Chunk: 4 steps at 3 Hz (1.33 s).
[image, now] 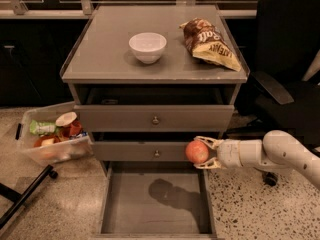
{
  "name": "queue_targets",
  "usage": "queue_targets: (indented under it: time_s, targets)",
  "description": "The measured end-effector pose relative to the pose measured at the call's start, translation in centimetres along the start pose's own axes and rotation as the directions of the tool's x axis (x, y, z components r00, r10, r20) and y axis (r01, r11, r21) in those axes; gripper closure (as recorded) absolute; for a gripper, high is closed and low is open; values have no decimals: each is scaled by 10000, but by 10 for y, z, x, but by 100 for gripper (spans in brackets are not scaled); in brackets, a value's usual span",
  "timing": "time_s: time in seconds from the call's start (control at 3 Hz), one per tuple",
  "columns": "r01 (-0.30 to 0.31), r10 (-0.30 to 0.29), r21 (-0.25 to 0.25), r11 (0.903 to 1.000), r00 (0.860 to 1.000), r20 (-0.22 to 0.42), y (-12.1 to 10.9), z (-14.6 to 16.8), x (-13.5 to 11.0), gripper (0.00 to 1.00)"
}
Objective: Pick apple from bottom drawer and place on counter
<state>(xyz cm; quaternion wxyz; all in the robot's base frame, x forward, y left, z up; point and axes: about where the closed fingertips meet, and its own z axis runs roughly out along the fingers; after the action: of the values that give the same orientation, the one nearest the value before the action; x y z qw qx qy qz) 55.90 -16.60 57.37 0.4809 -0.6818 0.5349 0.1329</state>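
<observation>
Reddish apple is held by the gripper, fingers clamped around it, at one o'clock over the bottom drawer.

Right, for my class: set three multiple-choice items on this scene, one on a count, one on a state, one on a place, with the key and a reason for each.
1. How many things lie on the counter?
A. one
B. two
C. three

2. The bottom drawer is:
A. pulled open
B. shut
C. taken out

3. Where is the apple?
A. on the counter
B. on the drawer floor
C. in the gripper, over the drawer's right rear corner

Key:
1 B: only the bowl and the chip bag lie there.
2 A: its grey floor shows in front of the cabinet.
3 C: the gripper is shut on it, clear of the floor.
</observation>
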Motion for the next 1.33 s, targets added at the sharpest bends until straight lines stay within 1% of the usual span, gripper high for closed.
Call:
queue_targets:
  time_s: [0.33, 0.67, 1.0, 1.33]
  targets:
    - [217, -234, 223, 9995, 9967, 775, -11, -21, -36, 100]
    - [578, -574, 34, 9983, 9793, 1941, -33, -54, -108, 100]
    - [1315, -1163, -383, 9906, 9552, 2723, -52, -81, -184, 100]
    - [1683, -1456, -721, 9831, 9573, 2496, -90, -86, -237, 100]
